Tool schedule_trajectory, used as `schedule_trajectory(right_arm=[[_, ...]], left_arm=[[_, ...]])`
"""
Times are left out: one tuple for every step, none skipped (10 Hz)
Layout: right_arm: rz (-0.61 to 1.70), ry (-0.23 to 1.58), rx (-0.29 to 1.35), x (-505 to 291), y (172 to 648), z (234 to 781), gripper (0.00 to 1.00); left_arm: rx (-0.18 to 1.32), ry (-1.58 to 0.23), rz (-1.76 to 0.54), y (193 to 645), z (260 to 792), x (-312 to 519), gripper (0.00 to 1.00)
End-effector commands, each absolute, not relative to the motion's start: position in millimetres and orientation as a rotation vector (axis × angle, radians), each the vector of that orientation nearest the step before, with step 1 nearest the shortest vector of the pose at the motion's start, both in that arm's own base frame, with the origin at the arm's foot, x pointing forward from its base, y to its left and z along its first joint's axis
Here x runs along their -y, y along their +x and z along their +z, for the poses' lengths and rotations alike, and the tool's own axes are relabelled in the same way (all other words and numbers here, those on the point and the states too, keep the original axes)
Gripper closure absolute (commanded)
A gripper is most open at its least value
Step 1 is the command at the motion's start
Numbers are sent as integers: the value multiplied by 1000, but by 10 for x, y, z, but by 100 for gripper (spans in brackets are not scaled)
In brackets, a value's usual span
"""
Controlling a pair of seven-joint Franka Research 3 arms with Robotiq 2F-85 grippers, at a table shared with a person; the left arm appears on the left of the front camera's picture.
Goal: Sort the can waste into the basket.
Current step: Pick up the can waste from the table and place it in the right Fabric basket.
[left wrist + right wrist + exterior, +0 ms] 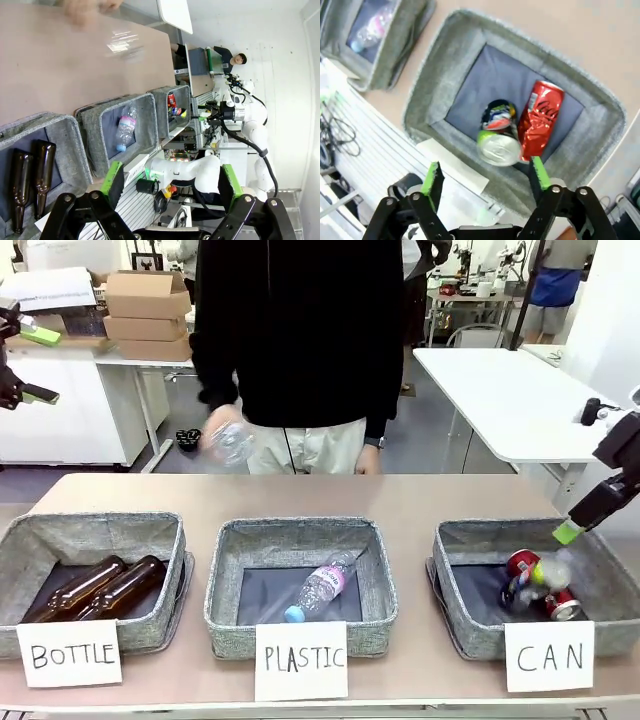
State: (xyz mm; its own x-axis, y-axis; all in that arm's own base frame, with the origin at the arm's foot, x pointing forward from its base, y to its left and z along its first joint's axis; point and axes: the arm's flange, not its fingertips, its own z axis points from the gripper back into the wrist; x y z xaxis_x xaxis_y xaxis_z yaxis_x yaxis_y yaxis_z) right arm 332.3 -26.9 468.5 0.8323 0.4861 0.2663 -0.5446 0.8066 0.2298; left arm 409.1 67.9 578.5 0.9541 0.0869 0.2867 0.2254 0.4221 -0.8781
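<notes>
With both cans lying in the CAN basket (465, 47), the red can (538, 120) just beside the dark blue can (497, 132), sorting looks finished. Above them the right gripper (485, 182) hangs spread and empty; next it need only lift clear. Away on the left, the left gripper (170, 185) is spread too.

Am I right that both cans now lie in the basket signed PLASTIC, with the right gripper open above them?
Not quite: the red can and dark blue can lie in the CAN basket, as the front view shows. The right gripper is indeed open above them.
</notes>
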Motion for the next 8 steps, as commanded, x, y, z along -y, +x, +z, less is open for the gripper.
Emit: schedule_trajectory(right_arm=[[567,363,240,308,3449,4678,0],[569,387,259,311,3470,4699,0],[566,394,262,305,3491,4708,0],[553,420,278,305,3514,4726,0],[516,509,327,311,3539,4781,0],[372,647,376,276,3617,4914,0],[81,1048,328,159,3628,5167,0],[96,1373,213,137,3705,5270,0]], left_arm=[[302,-1134,-86,4063,5803,-676,2],[302,-1134,-86,4063,5803,-676,2],[302,-1134,-86,4063,5803,-676,2],[302,-1134,-86,4063,5803,-676,2],[302,-1134,-86,4063,5803,-676,2],[302,-1134,-86,4063,5803,-676,2],[302,-1134,-86,4063,5803,-676,2],[302,-1134,-86,4063,5803,-676,2]])
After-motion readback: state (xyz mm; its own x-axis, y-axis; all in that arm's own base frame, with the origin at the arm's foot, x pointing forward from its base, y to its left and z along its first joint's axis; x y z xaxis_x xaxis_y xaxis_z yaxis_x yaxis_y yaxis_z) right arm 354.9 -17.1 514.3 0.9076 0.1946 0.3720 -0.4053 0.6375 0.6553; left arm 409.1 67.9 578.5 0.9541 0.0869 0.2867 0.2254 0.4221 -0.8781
